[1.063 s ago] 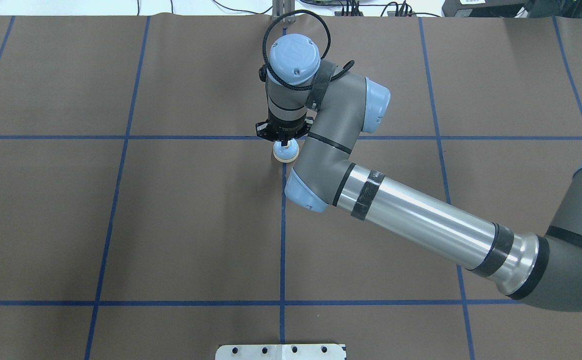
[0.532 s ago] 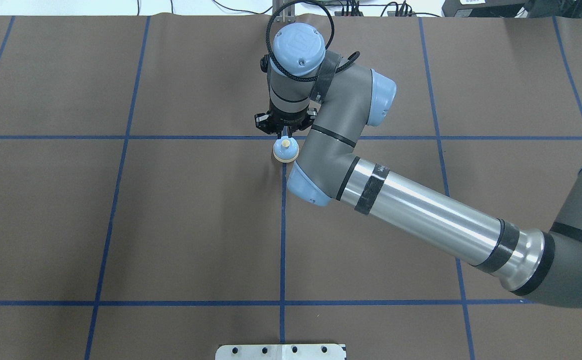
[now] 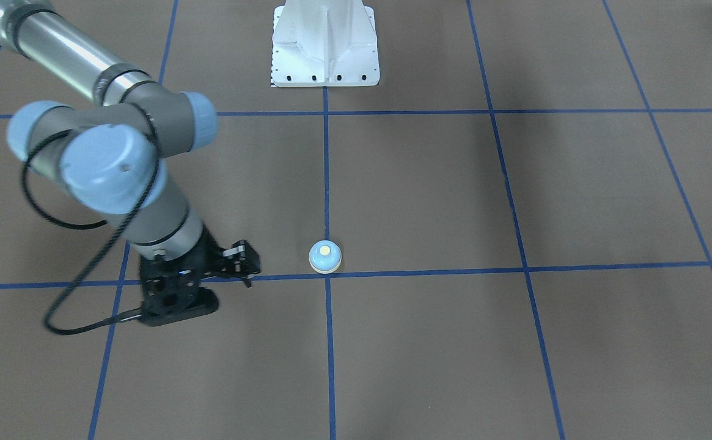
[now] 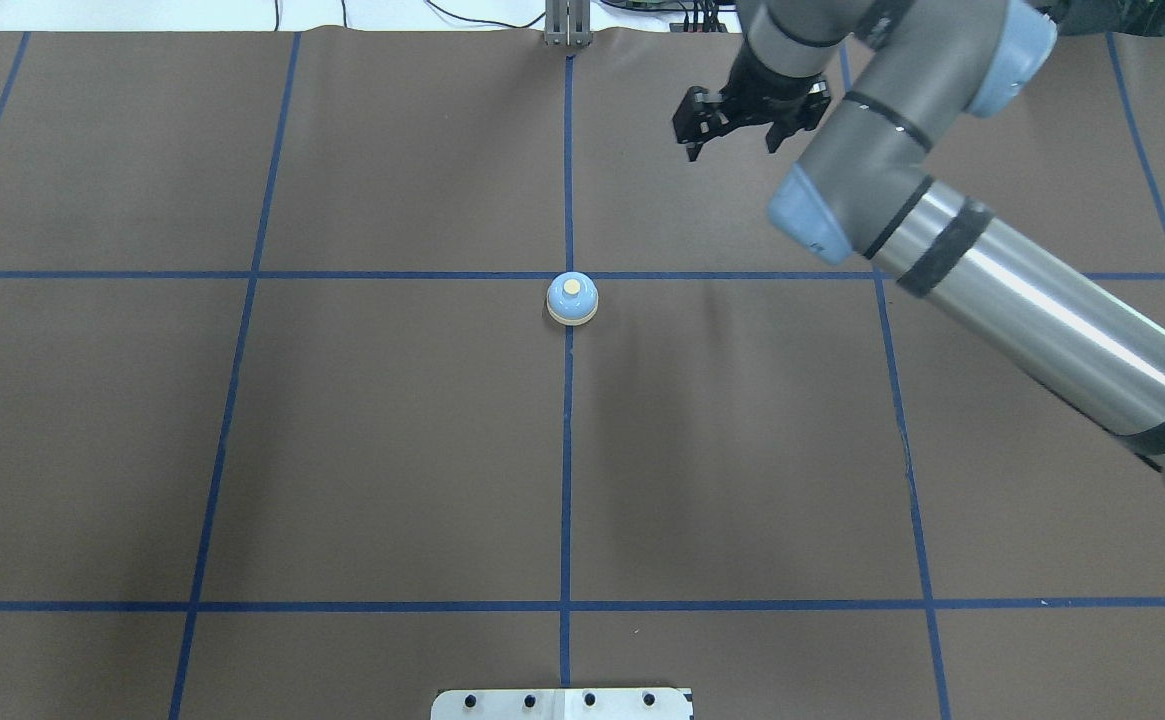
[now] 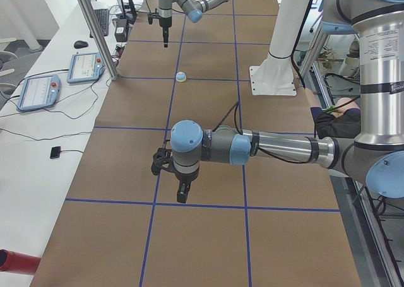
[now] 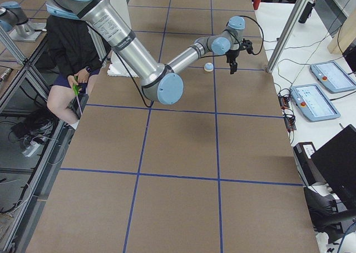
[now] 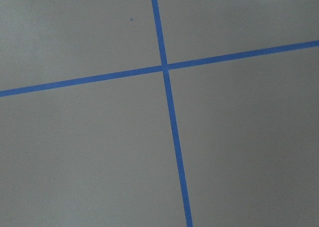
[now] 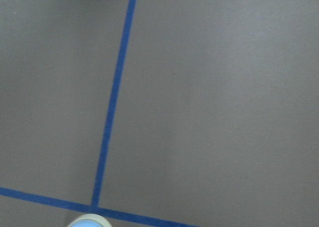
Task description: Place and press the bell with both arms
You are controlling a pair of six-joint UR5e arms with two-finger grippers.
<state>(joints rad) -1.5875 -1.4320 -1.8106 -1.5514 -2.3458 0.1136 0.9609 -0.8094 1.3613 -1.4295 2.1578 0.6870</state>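
- The bell sits upright on the table at the middle of the overhead view, just below a crossing of the blue tape lines. Its cream button faces up and nothing touches it.
- It looks small, light and rigid. The smooth dome would likely slip between fingers closing high on it.
- A hold low across the dome, just above the cream base rim, seems the safer one.
- The button calls for a straight downward press. An off-centre push could probably skid so light a thing over the flat covering.
- The right gripper hangs in the upper right of the overhead view, well apart from the bell. Its fingers are spread and hold nothing.
- In the right wrist view only the bell's rim shows, at the bottom edge.
- The left gripper shows only in the left side view, in the lower middle, pointing down over the tape grid. Its fingers are apart.
- Bare covering surrounds the bell on every side, so either arm has room to come down from above.
- The white pedestal stands at the top of the front-facing view, well apart from the bell.
- The metal post marks the table edge at the top of the overhead view.
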